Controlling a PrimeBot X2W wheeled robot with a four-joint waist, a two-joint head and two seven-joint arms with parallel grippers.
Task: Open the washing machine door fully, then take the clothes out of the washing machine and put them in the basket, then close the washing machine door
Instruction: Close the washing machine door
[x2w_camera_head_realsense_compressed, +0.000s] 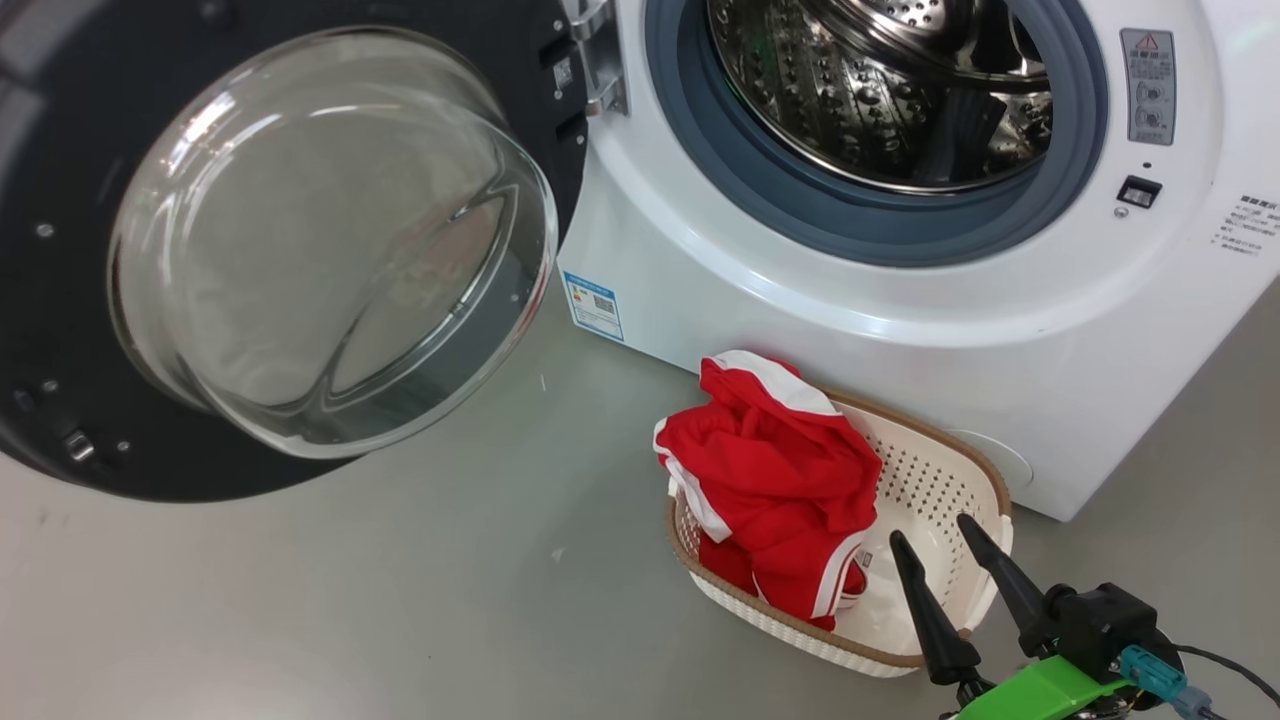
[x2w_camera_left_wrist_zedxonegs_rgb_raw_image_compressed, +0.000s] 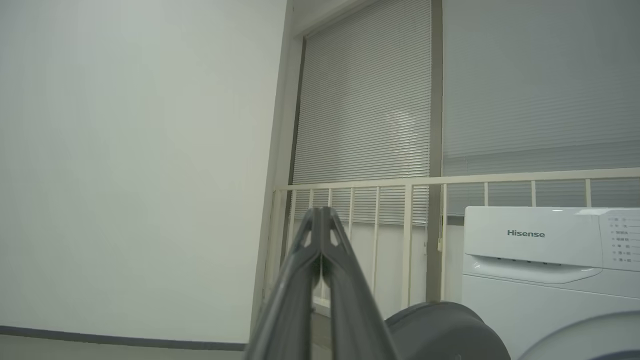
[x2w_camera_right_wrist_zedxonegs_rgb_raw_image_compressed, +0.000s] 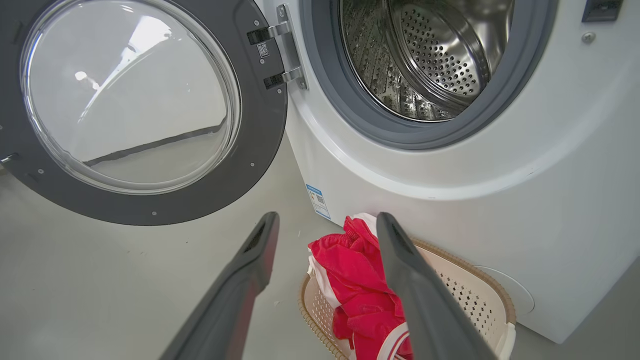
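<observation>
The washing machine (x2w_camera_head_realsense_compressed: 900, 330) stands white with its steel drum (x2w_camera_head_realsense_compressed: 880, 90) exposed. Its door (x2w_camera_head_realsense_compressed: 280, 250), black-rimmed with a glass bowl, hangs swung wide to the left (x2w_camera_right_wrist_zedxonegs_rgb_raw_image_compressed: 130, 100). Red clothes (x2w_camera_head_realsense_compressed: 775, 480) with white stripes lie heaped over the left side of the cream basket (x2w_camera_head_realsense_compressed: 950, 470) on the floor before the machine. My right gripper (x2w_camera_head_realsense_compressed: 935, 535) is open just above the basket's right part, nothing between its fingers; its wrist view looks past the fingers (x2w_camera_right_wrist_zedxonegs_rgb_raw_image_compressed: 415, 280) at the clothes (x2w_camera_right_wrist_zedxonegs_rgb_raw_image_compressed: 360, 285) and basket (x2w_camera_right_wrist_zedxonegs_rgb_raw_image_compressed: 480, 295). My left gripper (x2w_camera_left_wrist_zedxonegs_rgb_raw_image_compressed: 320, 217) is shut, pointing toward a wall.
Grey floor (x2w_camera_head_realsense_compressed: 400, 580) spreads in front of the machine and under the door. In the left wrist view a pale railing (x2w_camera_left_wrist_zedxonegs_rgb_raw_image_compressed: 425, 185) and window blinds (x2w_camera_left_wrist_zedxonegs_rgb_raw_image_compressed: 370, 100) stand behind the washing machine's top (x2w_camera_left_wrist_zedxonegs_rgb_raw_image_compressed: 540, 240).
</observation>
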